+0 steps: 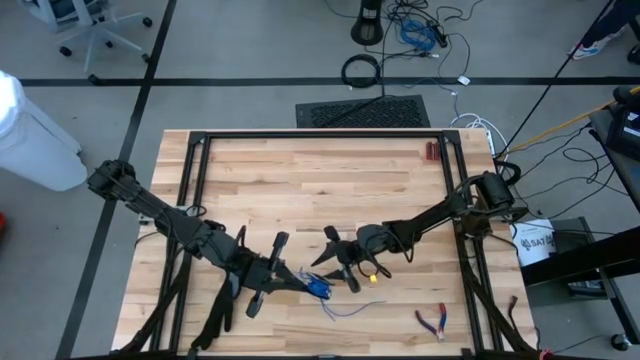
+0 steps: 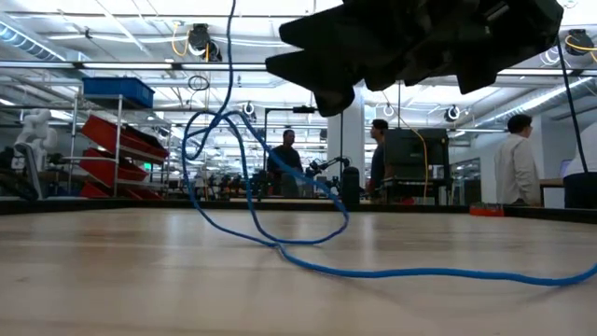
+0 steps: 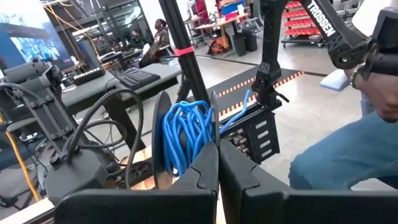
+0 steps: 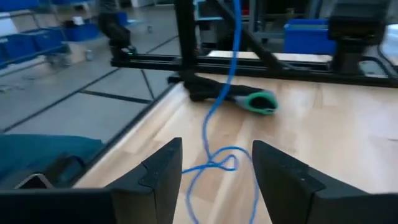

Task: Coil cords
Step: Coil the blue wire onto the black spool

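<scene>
A thin blue cord is partly wound on a small dark spool that sticks out past the fingertips of my left gripper, which is shut on it above the near middle of the table. From the spool a strand hangs down, and its loose tail lies in slack curves on the wood. My right gripper is open just to the right of the spool. The hanging strand shows ahead of its fingers and touches neither. My left gripper pinches the spool at its lower part between its two shut fingers. The fingers come in about level from the table's left. The spool is lifted clear of the table, and the rest of the cord hangs slack below to the wood.
Red-handled pliers lie near the front right corner. A small red thing sits at the far right. A dark tool with a green end lies beside the black frame rail. People stand in the room beyond the table.
</scene>
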